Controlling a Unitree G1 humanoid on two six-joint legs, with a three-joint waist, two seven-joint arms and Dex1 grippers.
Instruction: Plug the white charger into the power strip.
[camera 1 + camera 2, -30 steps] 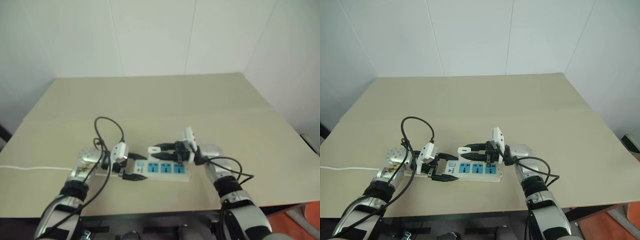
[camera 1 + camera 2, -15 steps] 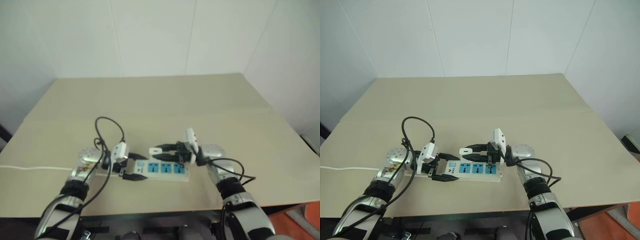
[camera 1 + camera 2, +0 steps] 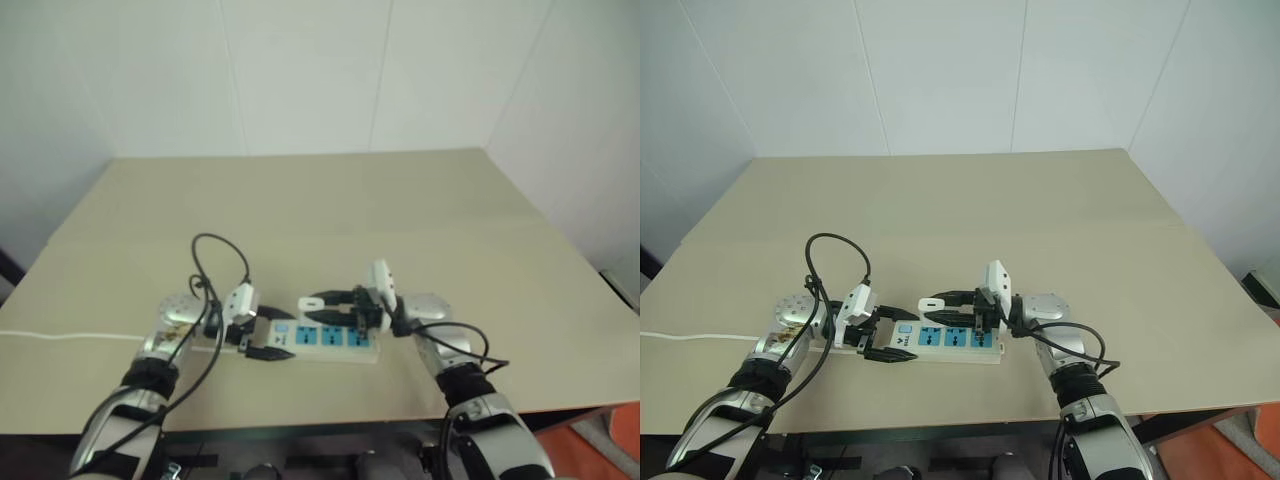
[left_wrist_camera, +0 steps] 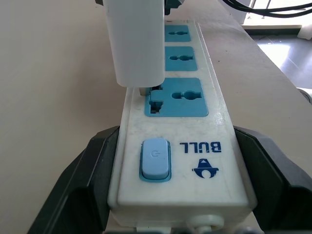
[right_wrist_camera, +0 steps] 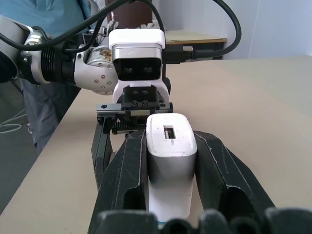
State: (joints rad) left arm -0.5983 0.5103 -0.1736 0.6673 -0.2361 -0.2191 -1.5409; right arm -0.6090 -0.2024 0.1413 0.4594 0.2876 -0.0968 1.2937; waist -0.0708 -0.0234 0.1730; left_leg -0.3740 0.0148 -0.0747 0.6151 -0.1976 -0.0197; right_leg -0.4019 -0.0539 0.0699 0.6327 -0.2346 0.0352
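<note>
The power strip (image 4: 175, 141) is clamped at its switch end between the closed fingers of the left gripper (image 3: 887, 340), near the table's (image 3: 970, 200) front edge. The white charger (image 5: 169, 161) is gripped between the closed fingers of the right gripper (image 3: 952, 308) and is held just above the socket nearest the switch, its prongs at the slots. Beyond the strip, bare tabletop is seen up to the wall.

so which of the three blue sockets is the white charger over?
The blue socket next to the light-blue switch: the white cube charger has its prongs at that socket's edge; the other two sit uncovered.
</note>
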